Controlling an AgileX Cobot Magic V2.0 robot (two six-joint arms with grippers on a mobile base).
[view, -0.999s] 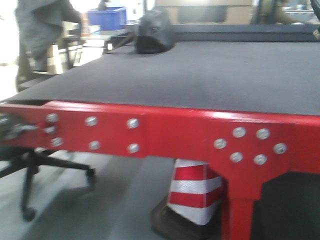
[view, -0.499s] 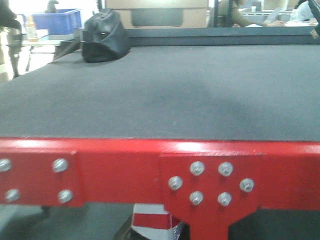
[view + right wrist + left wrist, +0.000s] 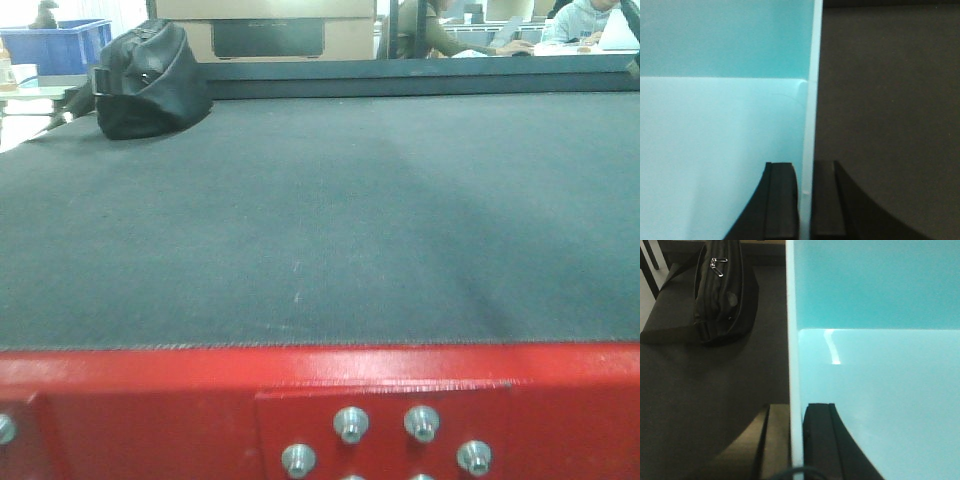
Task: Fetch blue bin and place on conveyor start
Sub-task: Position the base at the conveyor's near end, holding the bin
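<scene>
- Between the fingers of the left gripper (image 3: 796,411) stands the left wall of the blue bin (image 3: 875,390). One finger sits inside the tub and the other outside, pinching the thin wall.
- Opposite it, the right gripper (image 3: 804,167) pinches the right wall the same way, with its inner finger over the pale floor and its outer finger over dark belt.
- Outward of both grippers lies the conveyor start (image 3: 330,230), so the bin is over the belt. I cannot tell whether its base touches the fabric, and the front view shows no bin.
- The step in hand looks like the set-down. Lower both arms evenly so the tub sits level, let the base bear on the belt, then spread both grippers together and lift straight up.
- Releasing one side first would likely tip or drag the light tub. Its smooth plastic walls may also slip if the arms pull apart.
- Ahead and to the left of the left gripper, apart from the bin, a black bag (image 3: 720,290) lies on the belt. The drop needs no shift toward it.
- Beside the right gripper the belt is flat, textured and bare, and it should hold the base well.
- Behind the grippers, it seems, runs the red edge strip (image 3: 150,400) with its bolts (image 3: 350,422). The bin should land past it, fully on fabric.
- Far ahead of the grippers, beyond the belt, are a cardboard box (image 3: 265,35), a dark blue crate (image 3: 70,40) and seated people (image 3: 445,35).
</scene>
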